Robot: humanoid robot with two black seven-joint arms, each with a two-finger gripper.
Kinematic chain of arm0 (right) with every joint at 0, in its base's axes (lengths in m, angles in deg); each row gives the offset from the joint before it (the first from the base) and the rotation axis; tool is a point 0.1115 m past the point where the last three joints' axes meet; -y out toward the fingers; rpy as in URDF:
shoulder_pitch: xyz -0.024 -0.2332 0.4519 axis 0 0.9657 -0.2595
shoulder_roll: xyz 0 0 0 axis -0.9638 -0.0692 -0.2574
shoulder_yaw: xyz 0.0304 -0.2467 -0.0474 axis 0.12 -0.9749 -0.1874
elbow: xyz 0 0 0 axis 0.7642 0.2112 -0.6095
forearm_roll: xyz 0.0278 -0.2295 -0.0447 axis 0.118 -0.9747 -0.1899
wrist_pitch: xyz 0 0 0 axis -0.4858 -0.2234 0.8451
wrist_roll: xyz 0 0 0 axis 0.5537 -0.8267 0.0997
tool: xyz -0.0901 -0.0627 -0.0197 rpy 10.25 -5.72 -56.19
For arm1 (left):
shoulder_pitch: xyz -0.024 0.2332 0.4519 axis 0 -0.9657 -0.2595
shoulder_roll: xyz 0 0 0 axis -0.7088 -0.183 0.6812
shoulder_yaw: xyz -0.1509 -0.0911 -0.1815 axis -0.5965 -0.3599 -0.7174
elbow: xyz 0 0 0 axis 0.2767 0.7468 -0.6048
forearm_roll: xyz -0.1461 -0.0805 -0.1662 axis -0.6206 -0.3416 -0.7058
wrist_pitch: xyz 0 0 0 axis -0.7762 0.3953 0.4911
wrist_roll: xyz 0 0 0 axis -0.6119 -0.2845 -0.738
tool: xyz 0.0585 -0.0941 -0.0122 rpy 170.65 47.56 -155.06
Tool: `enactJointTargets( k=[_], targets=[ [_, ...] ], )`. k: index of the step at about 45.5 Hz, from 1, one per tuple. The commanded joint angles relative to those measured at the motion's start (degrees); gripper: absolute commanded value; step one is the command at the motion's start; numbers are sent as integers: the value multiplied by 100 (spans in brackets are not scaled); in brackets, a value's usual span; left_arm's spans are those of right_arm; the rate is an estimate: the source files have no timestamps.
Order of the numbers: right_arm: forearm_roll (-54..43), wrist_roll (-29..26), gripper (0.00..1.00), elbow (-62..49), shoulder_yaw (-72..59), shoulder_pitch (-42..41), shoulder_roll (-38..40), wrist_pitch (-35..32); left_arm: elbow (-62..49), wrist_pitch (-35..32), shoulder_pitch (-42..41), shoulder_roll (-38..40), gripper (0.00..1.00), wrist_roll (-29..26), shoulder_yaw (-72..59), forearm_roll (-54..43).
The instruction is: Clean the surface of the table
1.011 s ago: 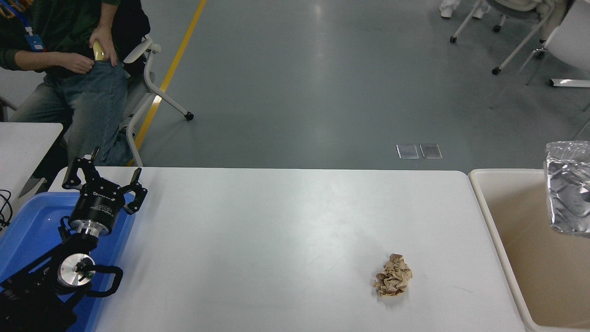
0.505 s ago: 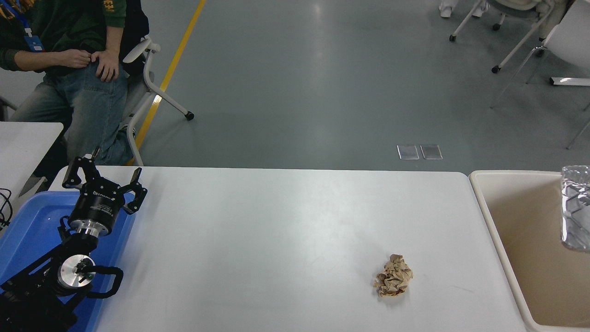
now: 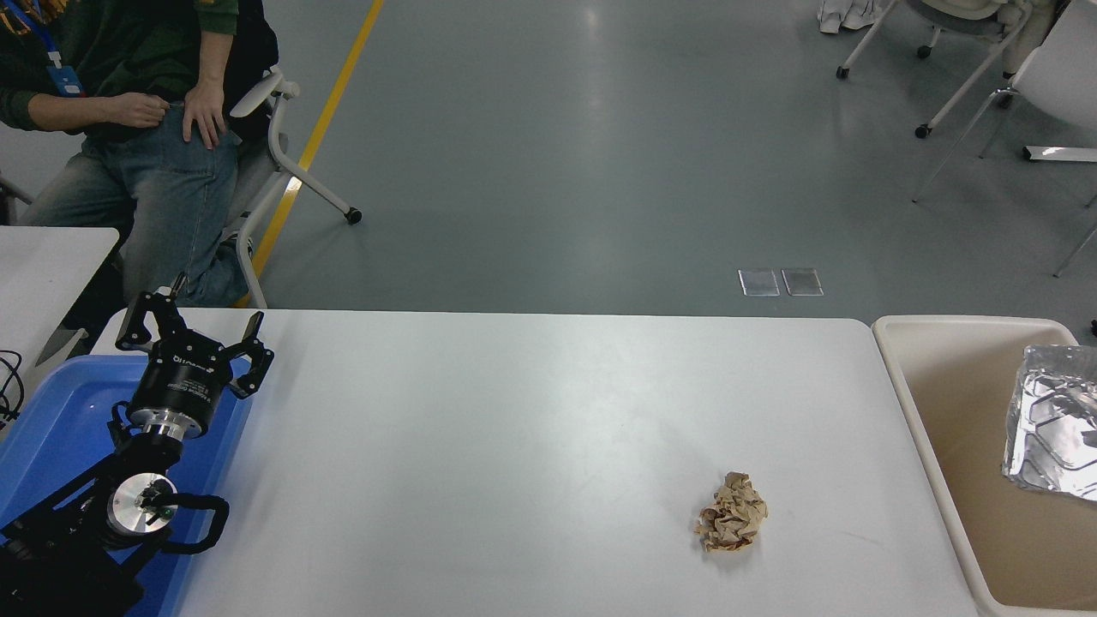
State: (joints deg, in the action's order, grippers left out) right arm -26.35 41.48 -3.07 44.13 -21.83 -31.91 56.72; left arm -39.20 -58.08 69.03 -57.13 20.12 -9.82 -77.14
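Observation:
The wide white table surface point(image 3: 514, 428) fills the lower picture. A crumpled brown paper ball point(image 3: 731, 512) lies on it at the right of middle, near the front. My left gripper point(image 3: 190, 327) is parked at the lower left over a blue tray, its fingers spread open and holding nothing. My right arm and gripper are out of view. A crinkled silver foil bag point(image 3: 1056, 422) hangs over the beige bin, held by my right gripper, at the right edge.
A beige bin point(image 3: 921, 403) stands against the table's right end. A blue plastic tray point(image 3: 60, 428) sits under my left arm. A person on a chair point(image 3: 146, 128) sits at the far left. A smaller white tabletop's corner point(image 3: 43, 266) shows at left.
The silver foil bag moved right toward the picture's edge, then came lower and back left, still over the beige bin. The person's hand moved on the lap. My left arm has not moved.

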Motion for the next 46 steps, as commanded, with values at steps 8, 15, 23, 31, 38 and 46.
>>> enactJointTargets(
  k=[8, 15, 23, 31, 38, 46],
  targets=[
    [45, -272, 0, -89, -17, 195, -250, 507, 0, 0, 0, 0, 99, 0, 0, 0],
    [45, -272, 0, -89, -26, 195, -250, 542, 0, 0, 0, 0, 99, 0, 0, 0],
    [45, -281, 0, -89, -17, 204, -259, 586, 0, 0, 0, 0, 99, 0, 0, 0],
    [53, -325, 28, -89, 1, 204, -267, 586, 0, 0, 0, 0, 99, 0, 0, 0],
    [123, -352, 73, -89, 9, 204, -267, 595, 0, 0, 0, 0, 99, 0, 0, 0],
    [370, -352, 99, -89, -26, 204, -259, 586, 0, 0, 0, 0, 99, 0, 0, 0]
  ],
)
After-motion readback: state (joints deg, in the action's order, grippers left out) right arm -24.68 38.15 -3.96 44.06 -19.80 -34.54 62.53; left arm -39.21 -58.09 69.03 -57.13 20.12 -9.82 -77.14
